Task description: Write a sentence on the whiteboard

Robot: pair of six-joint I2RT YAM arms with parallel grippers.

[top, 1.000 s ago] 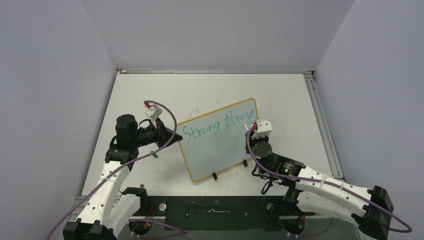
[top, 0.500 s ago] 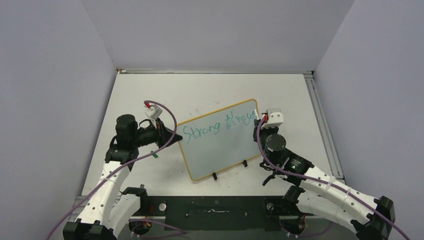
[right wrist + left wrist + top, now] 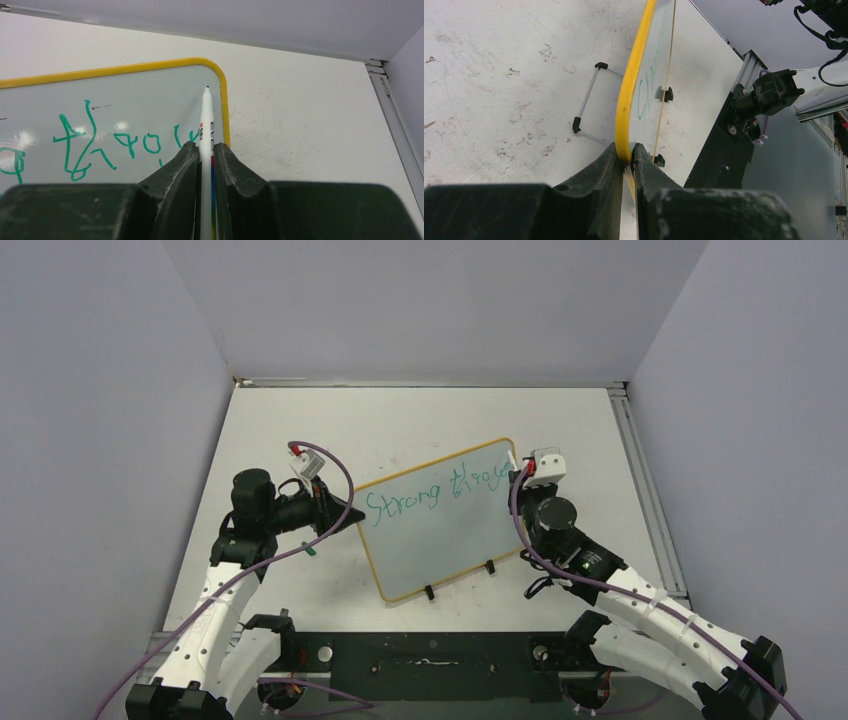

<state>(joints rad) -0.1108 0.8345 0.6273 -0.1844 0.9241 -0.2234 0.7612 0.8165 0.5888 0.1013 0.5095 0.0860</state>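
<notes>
The whiteboard (image 3: 440, 540), yellow-framed, lies slanted in the middle of the table. Its sentence (image 3: 432, 493) is green lettering along the upper part, reading roughly "Strong throu". My left gripper (image 3: 352, 517) is shut on the board's left edge; in the left wrist view its fingers (image 3: 626, 156) pinch the yellow frame (image 3: 636, 70). My right gripper (image 3: 206, 148) is shut on a white marker (image 3: 206, 117). The marker's dark tip sits by the board's upper right corner (image 3: 220, 80), just past the last green strokes (image 3: 120, 145). From above, the right gripper (image 3: 522, 483) is at the board's right end.
Two small black clips (image 3: 429, 592) sit on the board's near long edge. A thin wire bracket with black end caps (image 3: 586, 97) lies on the table behind the board. A metal rail (image 3: 640, 490) runs along the right side. The black base plate (image 3: 430, 655) spans the near edge.
My right arm has moved up and toward the far side with the marker, reaching the board's right corner. The left arm has not moved.
</notes>
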